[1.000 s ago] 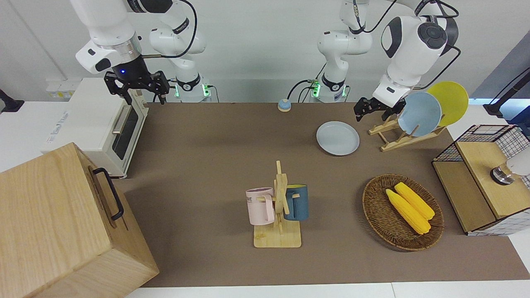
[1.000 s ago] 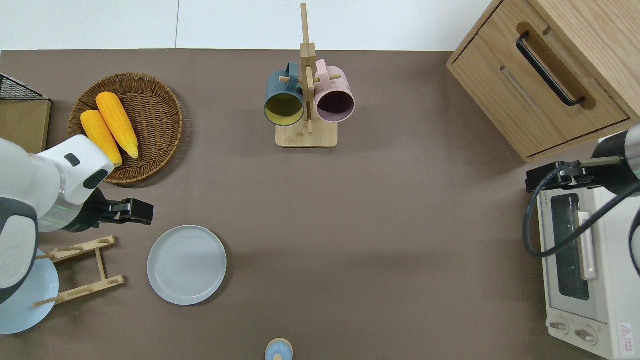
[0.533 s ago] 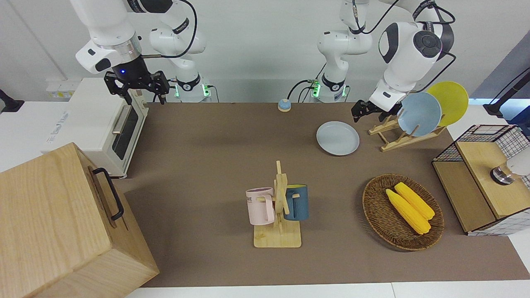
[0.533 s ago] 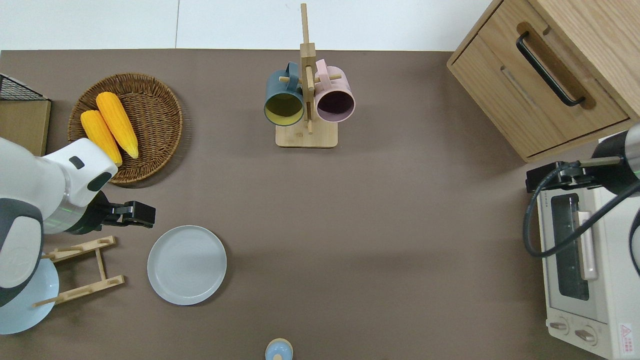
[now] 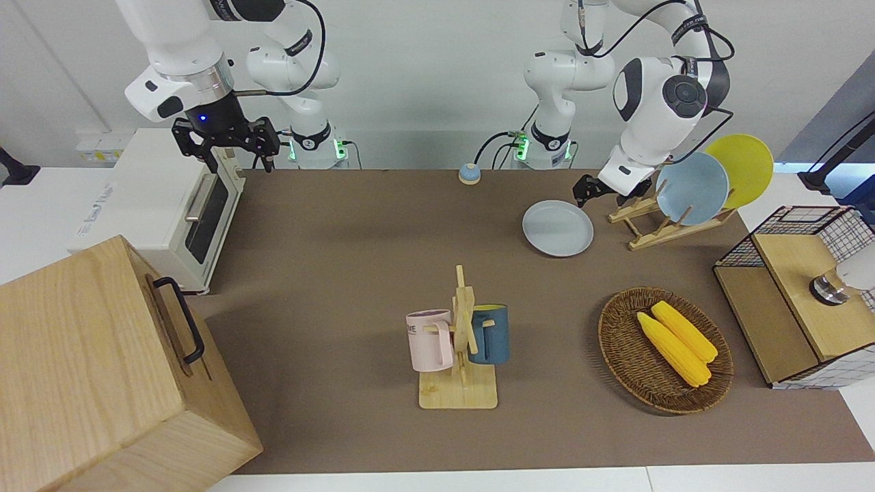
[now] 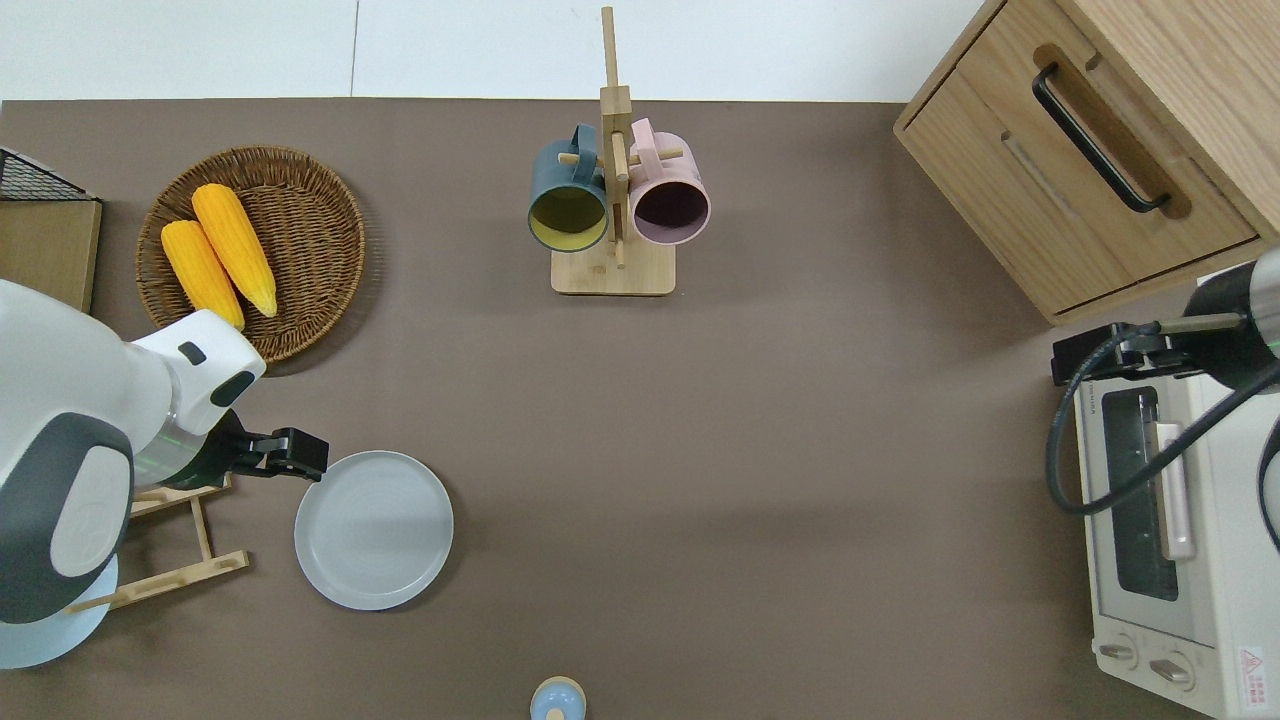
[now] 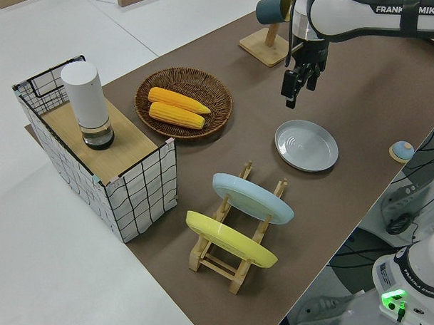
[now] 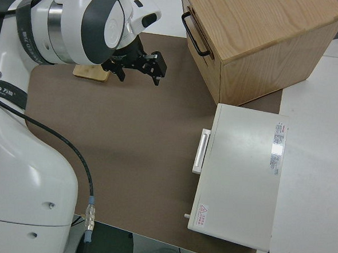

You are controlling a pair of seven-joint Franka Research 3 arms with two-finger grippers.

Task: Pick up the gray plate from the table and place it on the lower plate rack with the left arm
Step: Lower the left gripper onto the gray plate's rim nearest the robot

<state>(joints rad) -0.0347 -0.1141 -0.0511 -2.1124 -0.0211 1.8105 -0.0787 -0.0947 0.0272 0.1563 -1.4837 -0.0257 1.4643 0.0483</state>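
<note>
The gray plate (image 5: pixel 558 228) (image 6: pixel 373 529) (image 7: pixel 306 145) lies flat on the brown table (image 6: pixel 760 420). Beside it, toward the left arm's end, stands the lower plate rack (image 5: pixel 673 232) (image 6: pixel 170 577) (image 7: pixel 215 263), with a light blue plate (image 5: pixel 692 188) and a yellow plate (image 5: pixel 742 167) leaning in it. My left gripper (image 5: pixel 582 191) (image 6: pixel 305 466) (image 7: pixel 294 87) hangs open and empty over the gray plate's rim, on the part farther from the robots and toward the rack. My right gripper (image 5: pixel 225 147) (image 8: pixel 141 64) is parked and open.
A wicker basket (image 6: pixel 300 200) with two corn cobs lies farther from the robots than the rack. A mug stand (image 6: pixel 612 272) with two mugs, a wooden cabinet (image 6: pixel 1090 150), a toaster oven (image 6: pixel 1170 540), a wire-mesh box (image 5: pixel 793 294) and a small blue bell (image 6: pixel 557 700) share the table.
The left arm swung and its gripper moved away from the rack toward the gray plate, reaching the plate's rim. The right arm and the plate have not moved.
</note>
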